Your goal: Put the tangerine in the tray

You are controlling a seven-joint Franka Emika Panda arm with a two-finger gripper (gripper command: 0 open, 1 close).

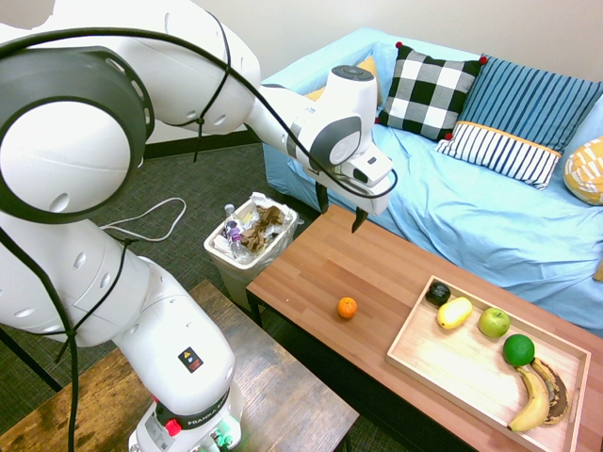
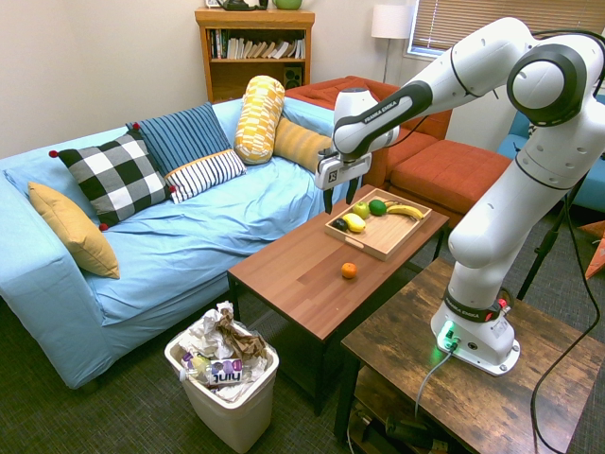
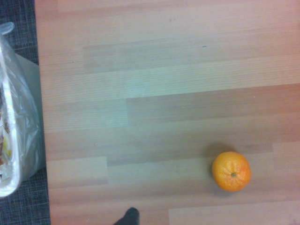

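The tangerine (image 1: 347, 307) (image 2: 349, 270) (image 3: 231, 171), small, round and bright orange, lies alone on the wooden coffee table near its front edge. The light wood tray (image 1: 443, 363) (image 2: 395, 238) rests on the same table further along, holding a lemon, a green apple, a lime, bananas and a dark fruit. My gripper (image 1: 340, 211) (image 2: 339, 197) hangs open well above the table, up and back from the tangerine toward the sofa side, with nothing between its fingers.
The coffee table (image 1: 311, 264) (image 2: 293, 274) stands in front of a blue sofa (image 1: 471, 207) with several cushions. A white waste bin (image 1: 247, 247) (image 2: 227, 383) full of rubbish stands at the table's end. A darker wooden table (image 1: 283, 395) bears the arm.
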